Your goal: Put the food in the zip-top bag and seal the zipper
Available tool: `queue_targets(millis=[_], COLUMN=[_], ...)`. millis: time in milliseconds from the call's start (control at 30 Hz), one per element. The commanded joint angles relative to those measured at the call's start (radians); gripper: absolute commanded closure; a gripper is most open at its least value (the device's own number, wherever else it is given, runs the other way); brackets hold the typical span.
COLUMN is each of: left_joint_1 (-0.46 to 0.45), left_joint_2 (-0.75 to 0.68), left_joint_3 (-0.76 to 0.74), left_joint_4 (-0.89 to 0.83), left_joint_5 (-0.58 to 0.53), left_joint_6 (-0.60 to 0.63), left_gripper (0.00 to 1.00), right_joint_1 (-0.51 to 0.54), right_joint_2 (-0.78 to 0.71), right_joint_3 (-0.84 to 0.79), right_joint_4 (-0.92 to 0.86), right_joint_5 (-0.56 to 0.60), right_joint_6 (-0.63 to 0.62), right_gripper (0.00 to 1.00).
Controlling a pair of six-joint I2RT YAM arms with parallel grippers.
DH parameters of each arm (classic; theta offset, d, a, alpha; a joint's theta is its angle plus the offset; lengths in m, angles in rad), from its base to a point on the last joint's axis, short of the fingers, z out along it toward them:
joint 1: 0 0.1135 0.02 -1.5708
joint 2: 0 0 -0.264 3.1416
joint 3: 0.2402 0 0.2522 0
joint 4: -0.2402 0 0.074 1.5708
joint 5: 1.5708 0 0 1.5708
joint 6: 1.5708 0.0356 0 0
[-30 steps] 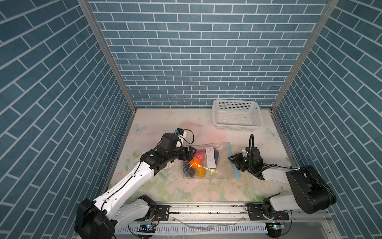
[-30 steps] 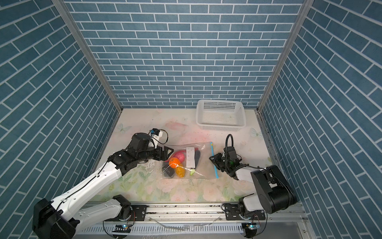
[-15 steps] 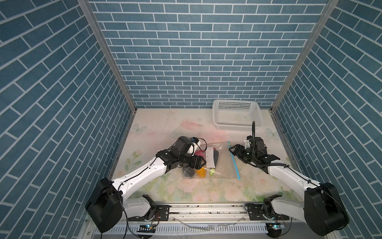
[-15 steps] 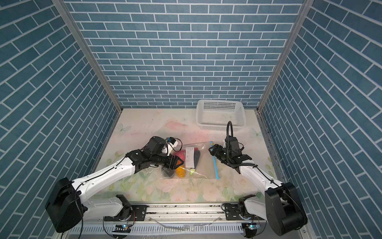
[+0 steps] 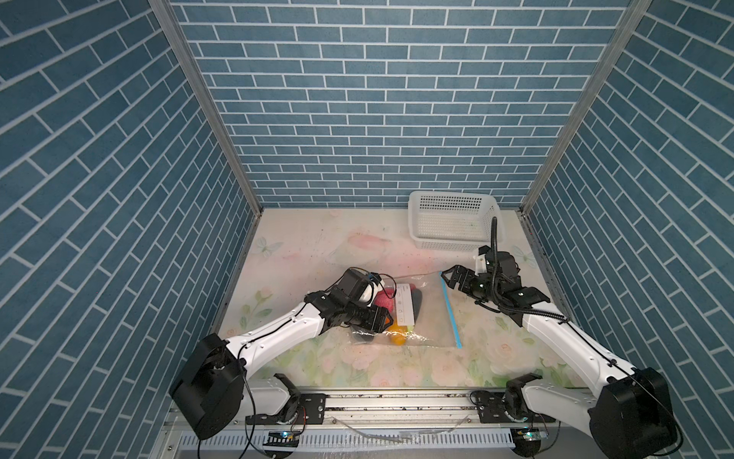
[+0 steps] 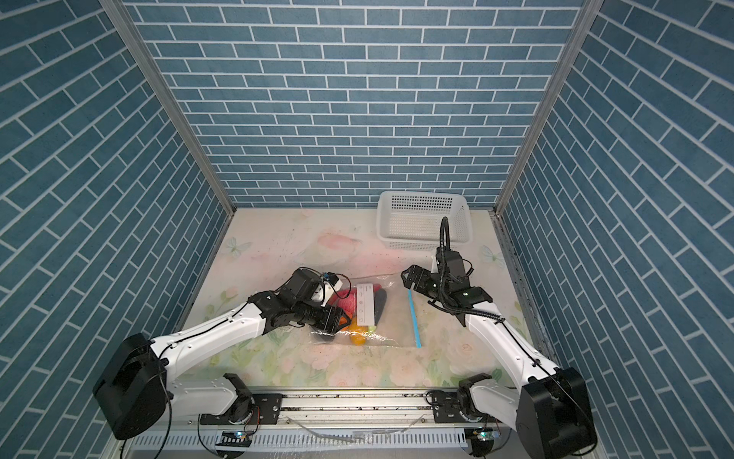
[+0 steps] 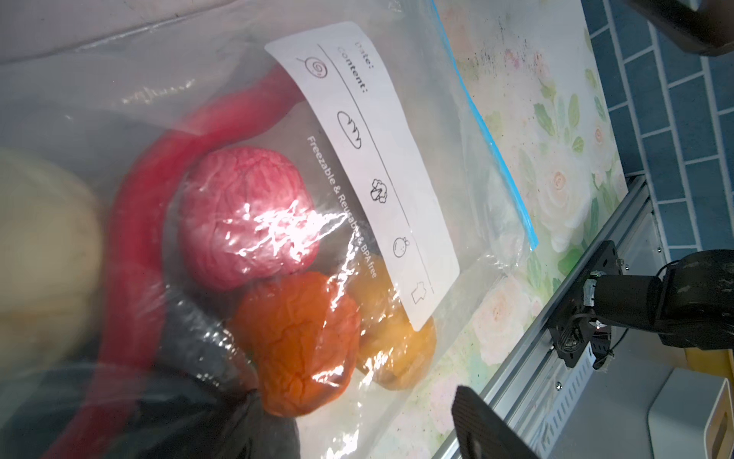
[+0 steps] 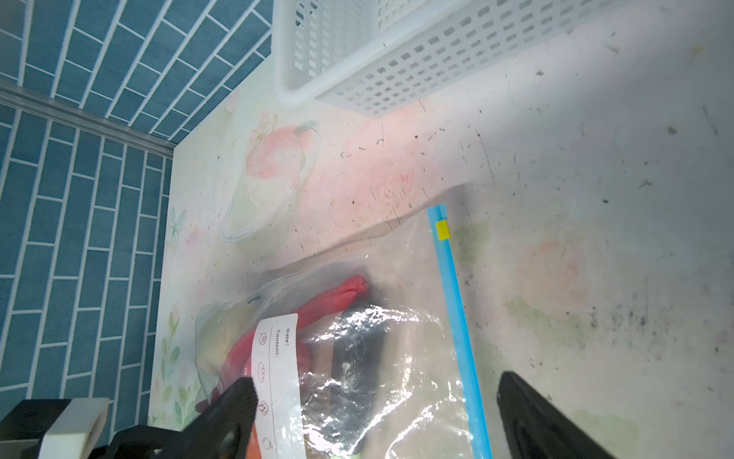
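Our right tool (image 5: pixel 447 277) hangs over the far corner of the zip-top bag (image 5: pixel 431 314), its fingers (image 8: pixel 226 413) wide apart and clamped on nothing. In the right wrist view the zipper (image 8: pixel 452 302) runs between them as one straight light-blue line, with its yellow slider tab (image 8: pixel 442 231) at the end toward the basket. Our left tool (image 5: pixel 382 321) sits low over the bag's opposite end with its jaws spread. One finger (image 7: pixel 484 421) shows clear of the bag's side edge; its mate is lost in dark blur.

On the bag we read a white label (image 7: pixel 377 167): "Date:", "Content:", then small drawings of a swirl, a loaf, a broccoli and a fruit. Beside it, printed on the plastic, is "Freezable & Reusable & BPA free".

The bag lies flat on the flowered counter (image 5: pixel 317 254) between the two arms. All the food we see is inside it:
- the pink bumpy ball (image 7: pixel 246 218)
- the orange lump (image 7: pixel 298 341)
- the yellow piece (image 7: pixel 397 349)
- the long red strip (image 7: pixel 222 119)
- the cream ball (image 7: pixel 39 258)
- a black oval (image 8: pixel 357 357)

The white perforated basket (image 5: pixel 449 214) stands at the far right of the counter, apart from the bag.
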Motion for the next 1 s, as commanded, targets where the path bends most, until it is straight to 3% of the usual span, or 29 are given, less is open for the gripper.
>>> queue_targets(millis=[0, 167, 300, 400, 567, 700, 967], left_joint_1=[0.016, 0.063, 0.111, 0.131, 0.181, 0.275, 0.504], left_joint_2=[-0.048, -0.166, -0.222, -0.208, -0.188, -0.190, -0.120], left_joint_3=[0.030, 0.038, 0.016, 0.021, -0.098, -0.195, -0.340], left_joint_4=[-0.036, -0.007, 0.042, 0.039, 0.298, 0.468, 0.716], left_joint_5=[-0.043, -0.215, -0.467, -0.745, -0.912, -0.861, -0.715], left_joint_6=[0.039, 0.090, 0.115, 0.125, 0.317, 0.428, 0.506], left_gripper=[0.18, 0.01, 0.01, 0.01, 0.09, 0.11, 0.14], right_joint_1=[-0.019, -0.055, -0.069, -0.074, -0.079, -0.110, -0.184], right_joint_2=[-0.011, -0.044, -0.087, -0.090, -0.077, -0.009, 0.174], right_joint_3=[0.040, -0.073, -0.232, -0.301, -0.347, -0.430, -0.496], right_joint_4=[-0.040, 0.110, 0.350, 0.486, 0.596, 0.798, 1.138], right_joint_5=[0.049, 0.219, 0.372, 0.476, 0.601, 0.678, 0.650], right_joint_6=[-0.109, -0.311, -0.431, -0.546, -0.728, -0.759, -0.738], right_gripper=[0.04, 0.05, 0.06, 0.05, 0.03, 0.02, 0.02])
